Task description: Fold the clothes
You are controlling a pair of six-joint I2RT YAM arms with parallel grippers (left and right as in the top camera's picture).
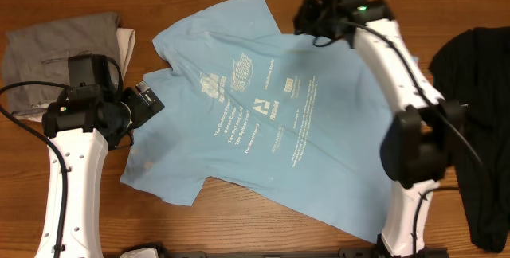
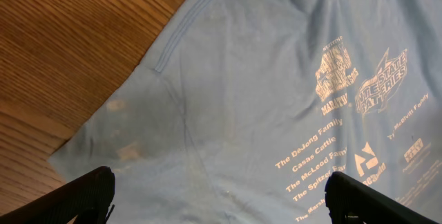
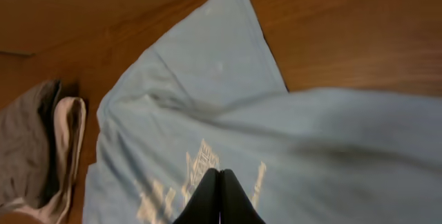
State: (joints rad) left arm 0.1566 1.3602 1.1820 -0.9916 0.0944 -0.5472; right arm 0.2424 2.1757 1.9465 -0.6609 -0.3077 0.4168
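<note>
Nearest, at the table's [image 1: 239,226] 6 o'clock edge, both white arms rise from their bases. The left claw [image 1: 150,99] hangs at 9 o'clock of the T-shirt [image 1: 319,123], its black fingers [image 2: 86,195] spread wide with nothing between them, above the sleeve and side hem.

The light blue T-shirt lies in the middle of the table, mostly flat and printed side up, with white text and logos showing.

Farther off, at the shirt's 12 o'clock edge, the right claw [image 1: 312,27] has its fingers [image 3: 219,196] pressed tight together. I cannot tell whether cloth is pinched.

A folded grey garment [image 1: 56,59] sits at 10 o'clock. A black garment [image 1: 478,130] lies at 3 o'clock.
</note>
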